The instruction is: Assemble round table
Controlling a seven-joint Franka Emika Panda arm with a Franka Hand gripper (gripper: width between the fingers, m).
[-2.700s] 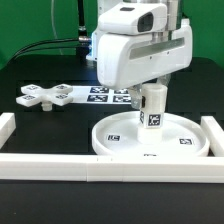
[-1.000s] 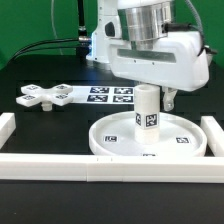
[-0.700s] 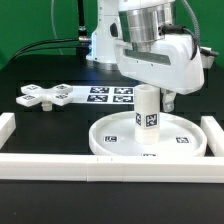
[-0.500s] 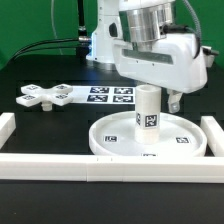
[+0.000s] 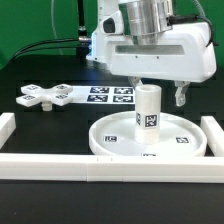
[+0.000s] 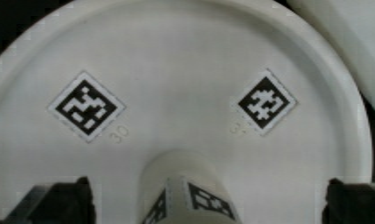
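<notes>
The round disc [image 5: 115,143] lies flat on the table by the front rail. The short cylindrical leg [image 5: 148,113] stands upright in the disc's middle, with a square marker on its side. My gripper [image 5: 156,91] hangs just above the leg's top, open. One finger [image 5: 180,96] shows to the exterior view's right of the leg. In the wrist view the leg [image 6: 202,190] stands between my two dark fingers [image 6: 59,200], with a gap on each side, over the disc [image 6: 166,60]. The cross-shaped foot piece [image 5: 44,96] lies at the exterior view's left.
The marker board [image 5: 110,95] lies behind the disc. White border rails run along the front [image 5: 60,166], the exterior view's left [image 5: 6,124] and the right [image 5: 213,132]. The arm's white body fills the space above the disc.
The hand has opened wider, staying at about the same height. It has turned about its vertical axis. The leg stays upright on the disc.
</notes>
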